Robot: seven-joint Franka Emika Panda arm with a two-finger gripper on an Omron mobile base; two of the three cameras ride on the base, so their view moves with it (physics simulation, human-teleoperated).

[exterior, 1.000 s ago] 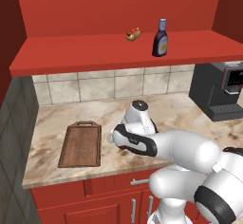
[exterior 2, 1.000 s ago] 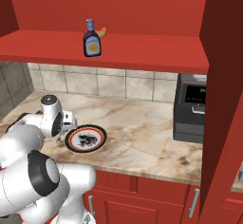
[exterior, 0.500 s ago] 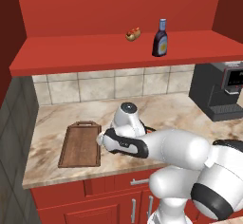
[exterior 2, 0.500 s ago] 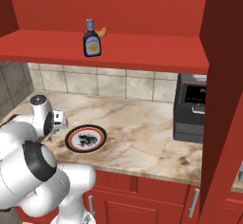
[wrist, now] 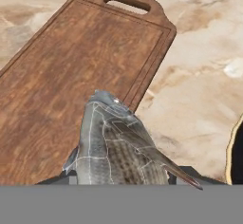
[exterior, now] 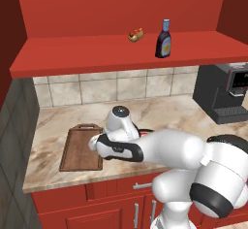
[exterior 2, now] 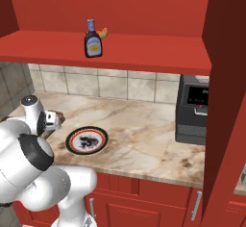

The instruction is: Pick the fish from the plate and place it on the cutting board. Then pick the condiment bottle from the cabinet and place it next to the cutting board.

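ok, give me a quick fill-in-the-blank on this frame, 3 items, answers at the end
1. The claw is shut on the ____.
2. The held item hangs over the edge of the cutting board, whose handle loop points toward the ____ wall.
3. On the cabinet shelf, the condiment bottle stands beside a small ____.

Missing words: fish; tiled back; hot dog

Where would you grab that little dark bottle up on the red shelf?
Around the condiment bottle's wide lower body, coming in level from the open front of the cabinet. It stands upright near the shelf's front edge; its neck under the blue cap is narrow and likely easier to slip. The hot dog stands apart to its left.
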